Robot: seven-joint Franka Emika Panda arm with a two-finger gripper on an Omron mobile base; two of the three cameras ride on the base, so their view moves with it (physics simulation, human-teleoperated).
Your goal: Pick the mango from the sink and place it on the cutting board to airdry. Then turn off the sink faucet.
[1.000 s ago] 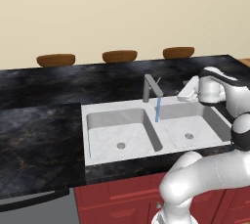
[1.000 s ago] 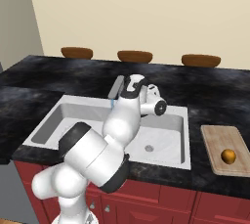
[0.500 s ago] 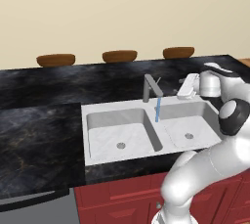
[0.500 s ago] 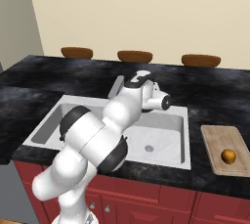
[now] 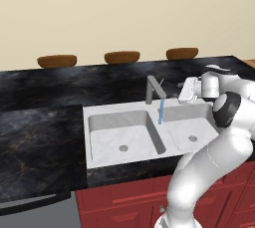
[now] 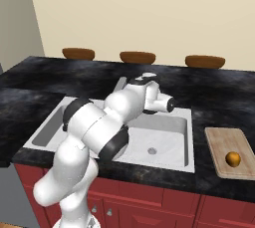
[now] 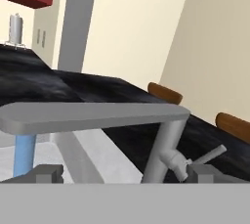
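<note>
Over the sink (image 5: 130,142), the spread gripper (image 5: 182,91) has shifted nearer the faucet (image 5: 155,89).

We count one sink (image 5: 130,142) with two basins and two drains, one per basin. One sink faucet (image 5: 155,89) behind the sink, one stream of water (image 5: 161,111) off it. One cutting board (image 6: 228,151) beside the sink with one mango (image 6: 232,159) on it. Three brown stool backs behind the counter.
</note>
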